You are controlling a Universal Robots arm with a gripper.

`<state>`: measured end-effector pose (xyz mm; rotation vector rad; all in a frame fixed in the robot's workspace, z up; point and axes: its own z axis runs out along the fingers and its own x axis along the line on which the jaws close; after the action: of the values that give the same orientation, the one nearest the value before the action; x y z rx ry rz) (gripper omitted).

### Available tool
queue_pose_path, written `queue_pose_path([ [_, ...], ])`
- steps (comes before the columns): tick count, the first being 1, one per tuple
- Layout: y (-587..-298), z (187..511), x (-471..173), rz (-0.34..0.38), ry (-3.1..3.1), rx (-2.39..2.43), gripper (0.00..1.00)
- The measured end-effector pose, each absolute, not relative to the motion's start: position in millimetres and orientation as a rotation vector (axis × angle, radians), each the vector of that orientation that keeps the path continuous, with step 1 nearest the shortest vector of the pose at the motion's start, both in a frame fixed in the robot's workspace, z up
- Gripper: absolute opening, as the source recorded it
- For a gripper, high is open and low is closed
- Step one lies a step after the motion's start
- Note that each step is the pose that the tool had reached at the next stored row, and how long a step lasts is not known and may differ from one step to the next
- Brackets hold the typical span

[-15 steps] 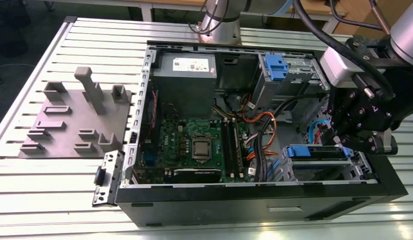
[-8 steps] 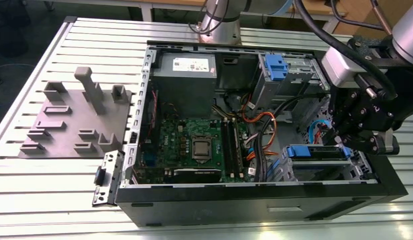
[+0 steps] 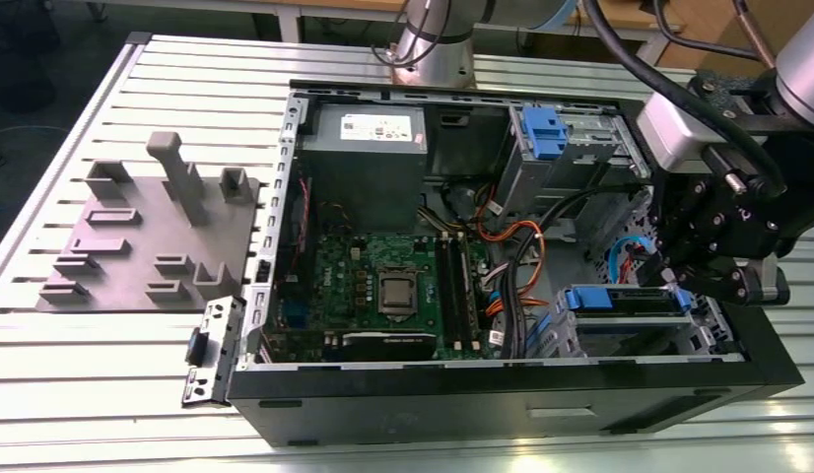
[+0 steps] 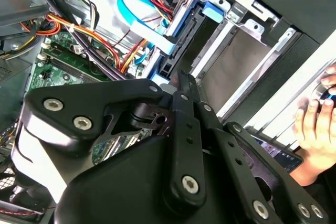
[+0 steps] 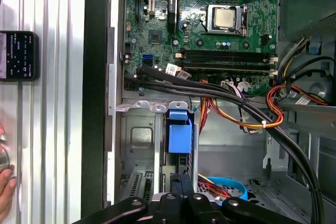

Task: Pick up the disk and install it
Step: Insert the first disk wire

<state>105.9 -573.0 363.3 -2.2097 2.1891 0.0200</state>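
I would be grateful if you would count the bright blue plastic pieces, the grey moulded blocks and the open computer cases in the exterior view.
Bright blue plastic pieces: 2 (upper blue piece, lower blue piece)
Grey moulded block: 1
Open computer case: 1
Total: 4

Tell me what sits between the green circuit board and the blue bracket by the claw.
In the exterior view, orange and black cables run between the circuit board and the blue bracket.
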Motion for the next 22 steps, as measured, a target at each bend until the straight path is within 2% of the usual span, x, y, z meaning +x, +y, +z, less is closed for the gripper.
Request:
queue_pose_path([
  [13,-570,362,135,0.021,2.189,-2.21,0.11],
  [22,-553,360,148,0.023,2.191,-2.211,0.11],
])
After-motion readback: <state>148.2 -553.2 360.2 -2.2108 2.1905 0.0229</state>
